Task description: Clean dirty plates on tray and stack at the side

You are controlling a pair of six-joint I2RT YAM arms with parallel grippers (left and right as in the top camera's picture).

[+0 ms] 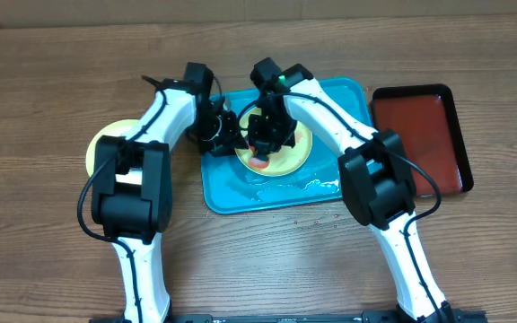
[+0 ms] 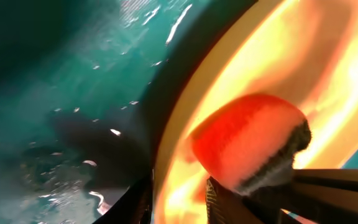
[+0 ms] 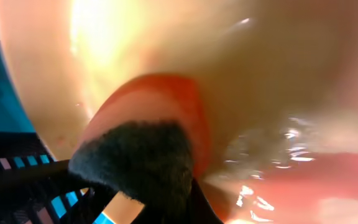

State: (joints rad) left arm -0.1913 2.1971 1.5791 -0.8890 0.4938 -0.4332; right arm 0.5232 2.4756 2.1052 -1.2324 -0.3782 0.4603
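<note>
Wood-grain surface [image 1: 43,81], seen from overhead. Turquoise tray [image 1: 348,99] lies at centre, and a smaller dark red tray [image 1: 420,126] lies just to its right. A yellow-green plate [image 1: 299,148] sits in the tray, just left of its middle, with a red smear on its near side. Water [image 1: 317,186] glistens along the tray's near edge. Left hand [image 1: 225,135] is at the plate's left rim; in the left wrist view its fingers [image 2: 213,199] straddle the rim, one either side, closing on it. Right hand [image 1: 266,135] is over the plate, clamped on a red-orange sponge [image 3: 148,118] with a dark scouring side; the sponge is pressed against the wet plate face. A second plate [image 1: 104,144], also yellow-green, rests on the surface well left of the tray, partly hidden by the left arm.
</note>
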